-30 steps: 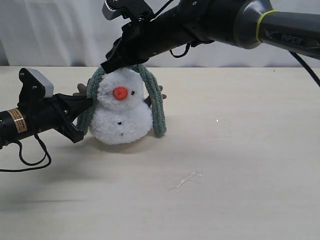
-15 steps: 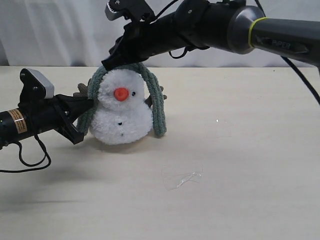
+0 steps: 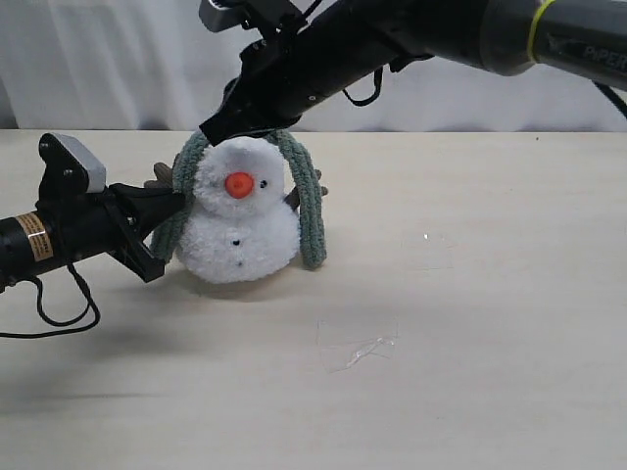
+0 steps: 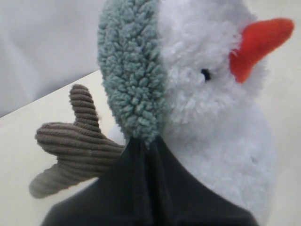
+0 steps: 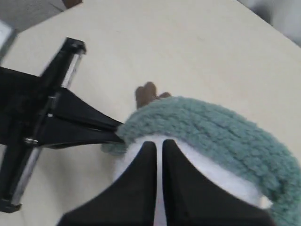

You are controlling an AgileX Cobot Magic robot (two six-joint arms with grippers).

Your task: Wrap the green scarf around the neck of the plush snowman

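The plush snowman [image 3: 240, 230] stands upright on the table, orange nose to the front. The green scarf [image 3: 312, 211] arches over the back of its head, one end hanging down each side. My left gripper [image 3: 178, 204] is shut on the scarf's left end beside the snowman's body; in the left wrist view the scarf [image 4: 134, 80] enters the left gripper [image 4: 146, 141] next to the snowman [image 4: 221, 117]. My right gripper [image 3: 209, 130] hovers at the top of the head, shut with nothing held. In the right wrist view the right gripper [image 5: 155, 143] lies over the white head [image 5: 207, 172], just short of the scarf [image 5: 211, 127].
A brown branch-like arm [image 4: 70, 146] sticks out behind the scarf. A scrap of clear film [image 3: 362, 351] lies on the beige table [image 3: 490, 294] in front. The left arm's cable [image 3: 59, 315] loops at the left edge. A white curtain hangs behind.
The right arm's forearm has swung upward and back while its fingertips stay over the snowman's head. Left gripper, scarf and snowman have hardly moved.
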